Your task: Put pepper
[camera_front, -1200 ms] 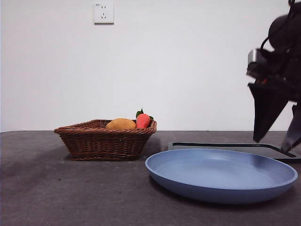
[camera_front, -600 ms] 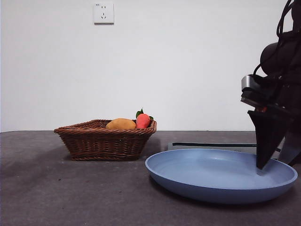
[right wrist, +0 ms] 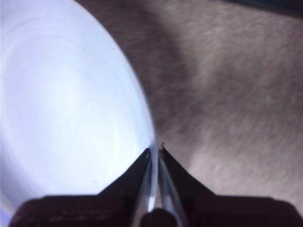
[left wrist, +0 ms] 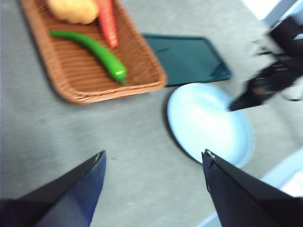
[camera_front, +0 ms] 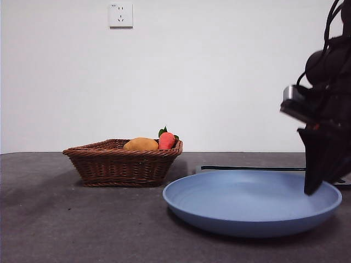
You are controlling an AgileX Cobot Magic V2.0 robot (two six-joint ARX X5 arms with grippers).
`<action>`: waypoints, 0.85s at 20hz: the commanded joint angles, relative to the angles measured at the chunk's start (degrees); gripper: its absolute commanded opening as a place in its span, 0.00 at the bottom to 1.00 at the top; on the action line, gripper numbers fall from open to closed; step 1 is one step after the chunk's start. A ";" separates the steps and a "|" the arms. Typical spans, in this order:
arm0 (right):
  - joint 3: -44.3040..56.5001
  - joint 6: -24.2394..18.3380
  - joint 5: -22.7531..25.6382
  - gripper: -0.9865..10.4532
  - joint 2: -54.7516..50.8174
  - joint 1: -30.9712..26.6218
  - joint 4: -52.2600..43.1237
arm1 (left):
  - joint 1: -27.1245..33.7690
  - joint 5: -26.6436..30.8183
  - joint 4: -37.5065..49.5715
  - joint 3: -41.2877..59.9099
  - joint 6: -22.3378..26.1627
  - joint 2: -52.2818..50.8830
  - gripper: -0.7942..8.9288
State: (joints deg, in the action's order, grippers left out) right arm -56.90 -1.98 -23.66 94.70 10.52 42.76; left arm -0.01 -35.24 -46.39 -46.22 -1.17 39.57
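pepper [left wrist: 94, 53] lies in the basket [left wrist: 71, 85] beside the carrot [left wrist: 109, 26]. right claw [right wrist: 155, 152] pinches the plate [right wrist: 71, 109] rim; left claw [left wrist: 154, 158] hangs open above the tabletop [left wrist: 132, 156].

The right gripper [camera_front: 313, 189] hangs low at the desk's right side, its arm coming down dark and bulky from the upper right of the front view, and its two black jaws are pinched together on the rim of the blue plate [camera_front: 208, 211], one jaw inside the rim and one outside. The left gripper [left wrist: 154, 158] is held high above the desk, looking down on it, with its jaws spread wide apart and nothing between them.
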 commanded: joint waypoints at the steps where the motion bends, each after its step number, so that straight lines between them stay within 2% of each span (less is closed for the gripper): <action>1: -0.81 0.94 -0.20 0.09 -3.76 0.31 0.76 | -2.08 2.05 1.66 -2.40 -1.07 3.76 0.45; 8: -0.81 2.16 0.22 0.09 -19.47 -1.88 5.88 | -12.94 15.39 3.17 -16.57 -4.04 24.98 0.44; 11: -0.81 2.60 0.22 0.09 -25.75 -4.63 6.99 | -17.00 17.33 5.33 -24.30 -6.86 36.72 0.44; 14: -0.81 3.10 0.15 0.09 -31.04 -7.63 7.39 | -20.22 22.88 5.66 -32.68 -8.35 48.33 0.44; 17: -0.81 3.19 -0.02 0.09 -35.67 -9.88 8.33 | -22.38 24.61 5.44 -40.28 -9.86 58.23 0.44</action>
State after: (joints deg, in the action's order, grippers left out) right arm -56.90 0.62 -23.18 58.65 0.62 51.53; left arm -22.02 -10.85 -41.21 -85.21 -10.17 96.47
